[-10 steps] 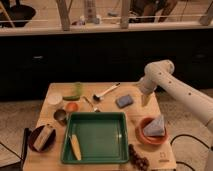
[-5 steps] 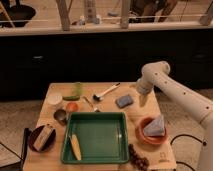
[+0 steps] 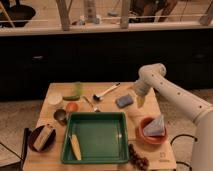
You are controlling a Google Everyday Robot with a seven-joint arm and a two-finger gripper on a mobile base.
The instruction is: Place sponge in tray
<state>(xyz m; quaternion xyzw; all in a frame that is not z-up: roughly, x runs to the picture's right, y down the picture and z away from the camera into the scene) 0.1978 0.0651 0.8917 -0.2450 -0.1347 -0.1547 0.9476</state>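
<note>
A single camera sits raised at the near side of the worktop [image 3: 131, 114], looking down and across it toward the dark cabinets [image 3: 75, 55] behind. It stands at middle range, with the whole worktop in frame. The end effector [image 3: 140, 101] hangs right of centre; the sponge [image 3: 124, 101] lies just left of it, the tray [image 3: 95, 116] left and nearer the camera.

The hand [image 3: 139, 100] hangs just right of the sponge [image 3: 124, 101]. A strip of bare table [image 3: 135, 117] separates both from the far rim of the tray [image 3: 100, 135]. Most of the tray's floor lies open, with only a yellow item [image 3: 75, 146] along its left wall. The orange bowl [image 3: 150, 140] and its peaked cloth [image 3: 156, 126] crowd the tray's right side. A brush [image 3: 106, 92] lies left of the sponge.
</note>
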